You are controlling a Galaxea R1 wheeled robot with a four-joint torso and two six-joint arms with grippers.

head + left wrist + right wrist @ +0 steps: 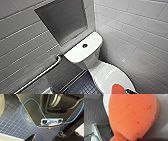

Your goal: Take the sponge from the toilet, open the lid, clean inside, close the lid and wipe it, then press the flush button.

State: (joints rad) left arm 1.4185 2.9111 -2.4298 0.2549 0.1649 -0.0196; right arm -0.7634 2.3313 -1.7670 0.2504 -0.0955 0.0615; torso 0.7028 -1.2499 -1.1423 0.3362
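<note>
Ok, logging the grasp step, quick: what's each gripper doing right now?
Left gripper: cannot be told.
Right gripper: cannot be told; it is at the sponge on the lid.

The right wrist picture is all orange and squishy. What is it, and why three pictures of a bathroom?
A robot with two arms carries three cameras. The head camera looks down at a white toilet with its lid shut. The orange thing is a sponge lying on that lid; the right wrist camera is very near it, so it looks huge. The right hand is beside it; I cannot tell whether it grips it. The left wrist camera sees blue floor tiles and a blue cable.
</note>
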